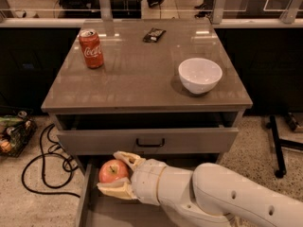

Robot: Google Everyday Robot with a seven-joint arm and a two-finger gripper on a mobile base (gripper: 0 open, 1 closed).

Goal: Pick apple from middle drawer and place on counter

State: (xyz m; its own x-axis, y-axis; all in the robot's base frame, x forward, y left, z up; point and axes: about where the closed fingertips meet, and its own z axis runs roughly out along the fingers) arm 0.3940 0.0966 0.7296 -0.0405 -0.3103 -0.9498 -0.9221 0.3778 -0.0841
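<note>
The apple (112,170) is small, round and red-orange with a short dark stem. My gripper (117,173) is shut on the apple, one finger above it and one below, at the left of the open middle drawer (84,200). The white arm reaches in from the lower right and hides most of the drawer floor. The apple sits just under the front panel of the drawer above. The glossy grey-brown counter (142,74) is the cabinet top above.
On the counter stand a red Coca-Cola can (91,48) at back left, a white bowl (200,75) at right and a small dark packet (154,34) at the back. The upper drawer with a black handle (150,142) is slightly open. Cables (45,164) lie on the floor at left.
</note>
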